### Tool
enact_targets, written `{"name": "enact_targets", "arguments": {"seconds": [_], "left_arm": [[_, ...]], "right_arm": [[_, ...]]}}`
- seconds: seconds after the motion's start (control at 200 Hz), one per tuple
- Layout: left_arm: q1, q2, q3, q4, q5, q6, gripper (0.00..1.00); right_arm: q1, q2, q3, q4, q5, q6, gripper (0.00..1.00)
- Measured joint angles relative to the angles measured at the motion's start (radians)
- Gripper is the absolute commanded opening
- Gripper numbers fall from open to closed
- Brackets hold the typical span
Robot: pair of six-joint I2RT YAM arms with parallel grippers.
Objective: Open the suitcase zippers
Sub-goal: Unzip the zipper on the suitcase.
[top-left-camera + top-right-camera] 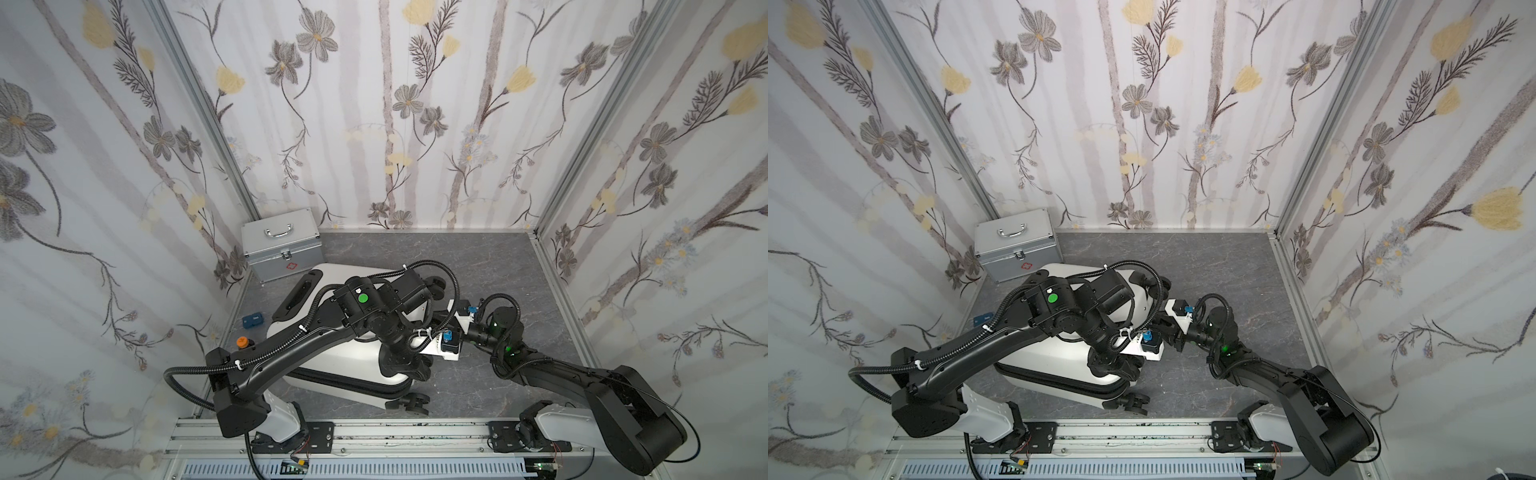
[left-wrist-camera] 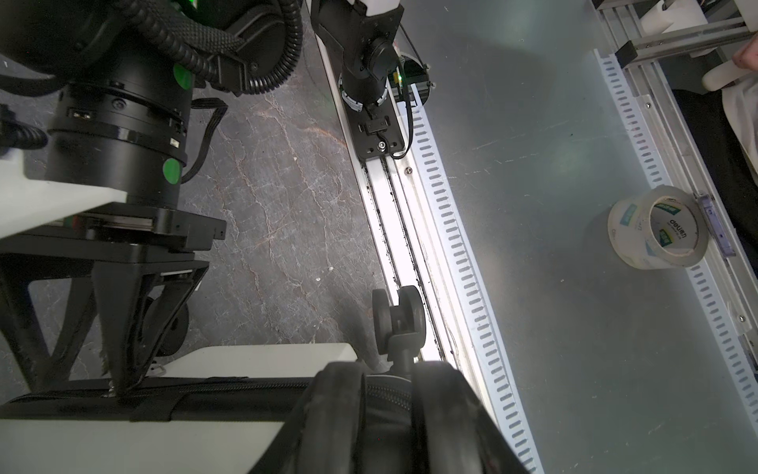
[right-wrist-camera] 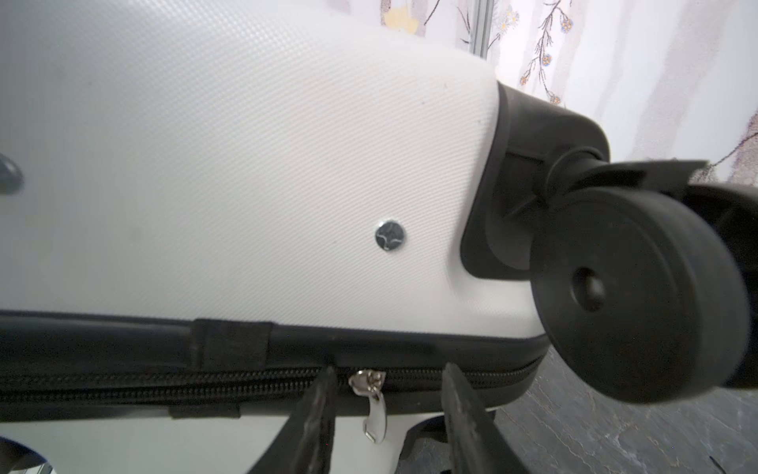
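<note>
I2RT YAM pair: left arm (image 1: 282, 353) & right arm (image 1: 582, 374) in glossy black moulded links on white base housings (image 1: 284, 417); ribbed black cable conduit (image 2: 293, 45) runs along each, fixed w/ white zip ties (image 1: 238, 365); round green stickers (image 1: 363, 297) mark the joints; green LEDs (image 1: 508, 348) glow on right arm; white wrist brackets (image 1: 432, 347) carry blue connectors (image 1: 446, 335); black base plate (image 2: 375, 135), in left wrist view, shows a silver screw (image 2: 382, 145) & thin black wires (image 2: 410, 119).
</note>
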Motion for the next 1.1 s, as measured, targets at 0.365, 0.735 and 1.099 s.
{"name": "enact_targets", "arguments": {"seconds": [0.365,0.735,1.099], "left_arm": [[0.000,0.000,0.000,0.000,0.001,0.000,0.10],[0.000,0.000,0.000,-0.007,-0.006,0.000,0.10],[0.000,0.000,0.000,-0.002,-0.005,-0.001,0.10]], "right_arm": [[-0.004,0.059,0.047,-0.064,-0.077,-0.053,0.34],[-0.006,0.090,0.077,-0.134,-0.112,-0.093,0.13],[-0.020,0.061,0.058,-0.135,-0.093,-0.048,0.00]]}}
